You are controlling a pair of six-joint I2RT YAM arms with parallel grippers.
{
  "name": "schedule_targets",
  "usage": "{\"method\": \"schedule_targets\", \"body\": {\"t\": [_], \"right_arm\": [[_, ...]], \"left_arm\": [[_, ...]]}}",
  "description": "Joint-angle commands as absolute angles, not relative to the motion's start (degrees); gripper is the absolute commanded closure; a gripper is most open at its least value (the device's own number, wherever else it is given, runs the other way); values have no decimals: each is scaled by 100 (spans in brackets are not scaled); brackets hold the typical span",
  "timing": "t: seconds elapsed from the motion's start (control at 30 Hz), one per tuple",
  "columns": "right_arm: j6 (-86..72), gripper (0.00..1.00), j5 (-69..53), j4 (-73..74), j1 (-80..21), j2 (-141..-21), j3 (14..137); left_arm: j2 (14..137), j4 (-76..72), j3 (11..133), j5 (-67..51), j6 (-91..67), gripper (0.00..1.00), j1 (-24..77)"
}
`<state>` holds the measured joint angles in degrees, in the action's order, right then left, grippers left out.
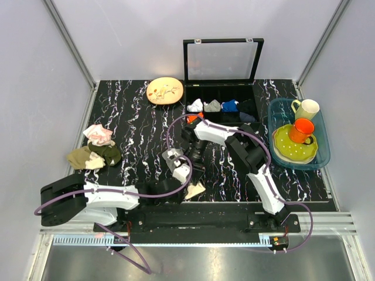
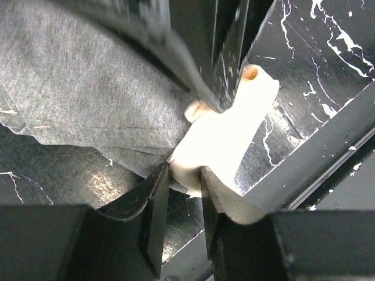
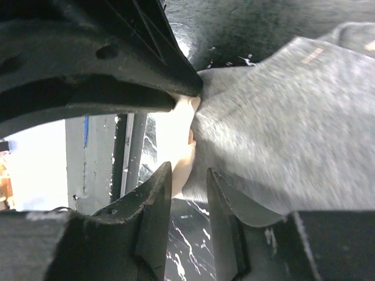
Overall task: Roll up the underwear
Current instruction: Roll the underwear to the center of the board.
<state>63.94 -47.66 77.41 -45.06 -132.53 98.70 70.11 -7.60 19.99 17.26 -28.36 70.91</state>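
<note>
The underwear [image 2: 76, 88] is a grey cloth with a cream edge [image 2: 225, 134], lying on the black marbled table near its front edge. In the top view only its cream corner [image 1: 195, 189] shows below the two grippers. My left gripper [image 2: 184, 178] is shut on the cream edge, pinched between its fingertips. My right gripper [image 3: 188, 175] is open over the cloth [image 3: 281, 129] where grey meets cream [image 3: 179, 137]. The grippers meet tip to tip over the cloth; in the top view the left gripper [image 1: 185, 174] sits just below the right gripper [image 1: 196, 159].
A pink-and-white cloth [image 1: 98, 134] and olive-green and tan cloths [image 1: 94, 156] lie at the left. A cream plate [image 1: 164, 91] and an open black compartment box [image 1: 222, 106] with folded cloths stand at the back. A blue bin [image 1: 325, 153] with mugs and a green plate stands at the right.
</note>
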Motion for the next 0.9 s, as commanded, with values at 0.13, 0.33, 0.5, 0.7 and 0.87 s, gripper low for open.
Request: {"method": "schedule_targets", "body": {"t": [0.13,0.33,0.5,0.7,0.87], "right_arm": [[6188,58,-4764,7954,-3982,-12367,10178],[6082,59,-4711,7638,-3596,-11648,9819],[6389,58,-4745,6594,-3577,-10391,8721],[7461,36,-4475,4380,-4191,-8712,6217],[7576,35,-3508,3087,-4983,-8595,5362]], "left_arm": [[6926,-958,1740,1855,-3410,72,6970],[6838,-984,1644,1697,-3516,73,6794],[6794,-1116,1530,1468,-3603,73,6627],[6785,-1414,1371,1073,-3866,73,6451],[6899,-1705,1213,809,-4218,73,6355]]}}
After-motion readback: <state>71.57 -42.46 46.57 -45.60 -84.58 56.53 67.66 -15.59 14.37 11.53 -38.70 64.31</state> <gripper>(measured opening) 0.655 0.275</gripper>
